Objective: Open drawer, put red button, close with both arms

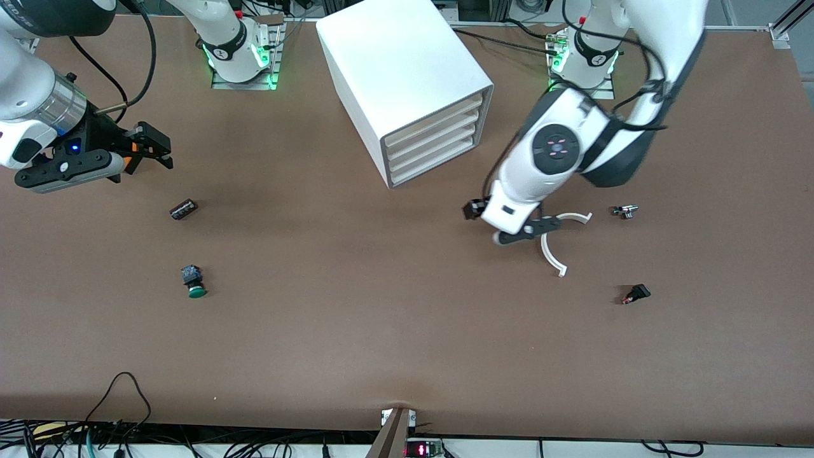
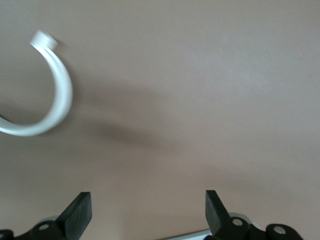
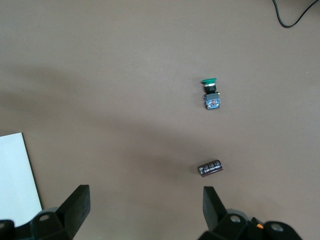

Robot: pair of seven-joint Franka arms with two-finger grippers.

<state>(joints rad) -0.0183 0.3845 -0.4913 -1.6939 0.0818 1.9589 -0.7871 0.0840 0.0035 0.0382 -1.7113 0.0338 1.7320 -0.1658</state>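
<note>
Upper centre of the front view: a white drawer cabinet (image 1: 407,83) is seen with four drawer fronts, all shut.
Red button (image 1: 635,294): placed at the lower right of the front view, lying on the table (image 1: 381,331) toward the left arm's end, untouched.
Left gripper (image 1: 474,210): moving well above the table right of centre, clear of a white curved piece (image 1: 556,254); its fingers (image 2: 77,212) are spread apart, with nothing between them.
Right gripper (image 1: 149,147): held at the upper left of the front view, spread wide and empty, over bare table.
Risk, wrong pick: the green button (image 1: 194,283) at lower left could be taken for the target, since only the cap colour differs.
Risk, collision: the curved piece could be swept aside by the left gripper, if it comes down too close to it.
Risk, drawer: the cabinet could be dragged along if a drawer is pulled unbraced.
Count: two arms, two buttons (one red, one green), one dark cylinder (image 1: 183,209), one small metal part (image 1: 625,211), one curved piece, one cabinet.
</note>
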